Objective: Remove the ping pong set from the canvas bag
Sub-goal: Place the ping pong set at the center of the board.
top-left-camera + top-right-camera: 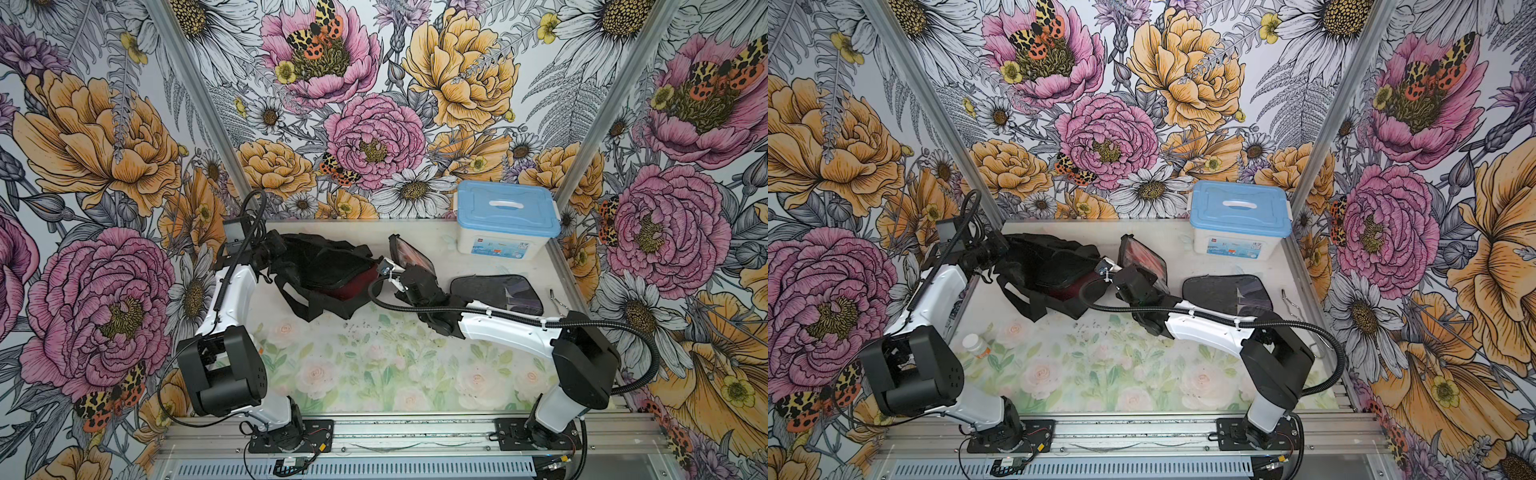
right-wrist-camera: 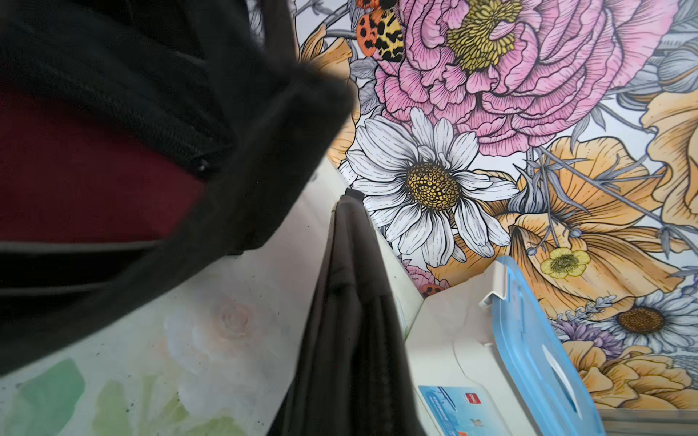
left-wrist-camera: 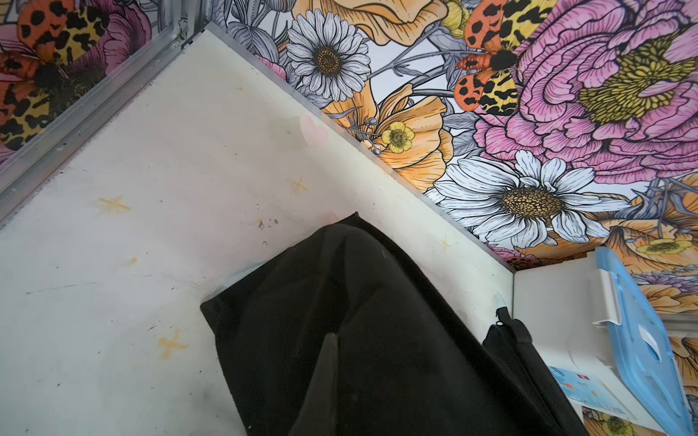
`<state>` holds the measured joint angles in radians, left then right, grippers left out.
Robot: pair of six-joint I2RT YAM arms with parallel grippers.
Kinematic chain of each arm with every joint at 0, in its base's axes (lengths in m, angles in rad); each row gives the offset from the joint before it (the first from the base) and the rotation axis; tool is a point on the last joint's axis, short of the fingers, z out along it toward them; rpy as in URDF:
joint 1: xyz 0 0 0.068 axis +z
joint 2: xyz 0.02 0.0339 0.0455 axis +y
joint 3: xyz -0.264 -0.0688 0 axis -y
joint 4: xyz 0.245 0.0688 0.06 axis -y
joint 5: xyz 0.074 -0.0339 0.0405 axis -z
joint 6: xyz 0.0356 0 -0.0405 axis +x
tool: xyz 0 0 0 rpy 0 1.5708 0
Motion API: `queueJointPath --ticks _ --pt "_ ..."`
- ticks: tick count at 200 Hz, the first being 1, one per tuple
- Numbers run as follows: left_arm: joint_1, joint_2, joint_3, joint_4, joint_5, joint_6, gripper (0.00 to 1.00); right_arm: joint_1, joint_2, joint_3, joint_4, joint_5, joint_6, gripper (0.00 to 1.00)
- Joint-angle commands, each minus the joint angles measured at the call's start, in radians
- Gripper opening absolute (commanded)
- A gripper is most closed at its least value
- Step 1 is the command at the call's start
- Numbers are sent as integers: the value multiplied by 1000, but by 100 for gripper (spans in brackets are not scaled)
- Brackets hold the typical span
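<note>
Canvas bag point(image 1: 324, 254) in left claw point(image 1: 277, 245) | paddle case point(image 1: 412, 249) in right claw point(image 1: 407, 271)

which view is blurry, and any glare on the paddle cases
right wrist view: the canvas bag close to the lens is soft and smeared, wallpaper behind sharp; in both top views: pale sheen on the dark pouch and the clear-fronted case; left wrist view: sharp, but the bag is near-featureless black
</note>
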<state>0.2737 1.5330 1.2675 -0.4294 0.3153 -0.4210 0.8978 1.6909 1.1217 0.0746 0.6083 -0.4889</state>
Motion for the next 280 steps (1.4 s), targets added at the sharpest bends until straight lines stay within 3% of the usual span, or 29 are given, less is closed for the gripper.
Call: queueJointPath --ticks 1,80,149,280 --pt "29 32 -30 -19 -67 -9 0 2 20 -17 171 86 -111 0" --pt "32 30 -35 -18 -66 -8 0 -29 143 -136 463 94 -224 0" --pt "33 32 -38 -17 -65 -9 0 -34 61 -297 744 104 -189 0" --pt "35 52 -37 6 -7 -45 0 7 176 -330 659 74 -196 0"
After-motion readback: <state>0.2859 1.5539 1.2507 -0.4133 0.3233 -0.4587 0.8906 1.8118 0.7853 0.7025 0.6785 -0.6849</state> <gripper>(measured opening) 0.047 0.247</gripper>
